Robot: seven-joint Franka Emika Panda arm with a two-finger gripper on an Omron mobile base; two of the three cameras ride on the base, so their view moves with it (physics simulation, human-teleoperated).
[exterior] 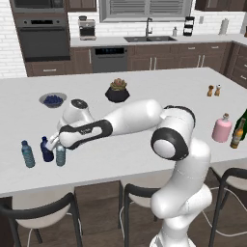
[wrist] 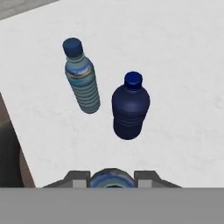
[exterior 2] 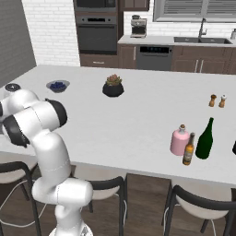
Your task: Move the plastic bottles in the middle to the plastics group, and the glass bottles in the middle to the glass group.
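Observation:
My gripper [exterior: 54,142] is at the counter's near left, shut on the top of the pale-blue ribbed water bottle [exterior: 61,156], which stands upright with its base at the counter. In the hand view the bottle's blue-banded shoulder [wrist: 113,178] sits between the fingers. Just beside it stand the dark navy bottle [exterior: 46,150] [wrist: 130,109] and the teal-blue bottle [exterior: 27,154] [wrist: 83,85]. Far right, the pink bottle [exterior 2: 179,140] and amber beer bottle [exterior 2: 188,150] stand next to the tall dark green bottle [exterior 2: 205,138].
A dark pot with a succulent [exterior: 117,90] and a bowl of blueberries [exterior: 53,100] sit further back on the white counter [exterior: 144,82]. Salt and pepper shakers [exterior: 213,90] are at the back right. Stools [exterior: 43,212] line the near edge.

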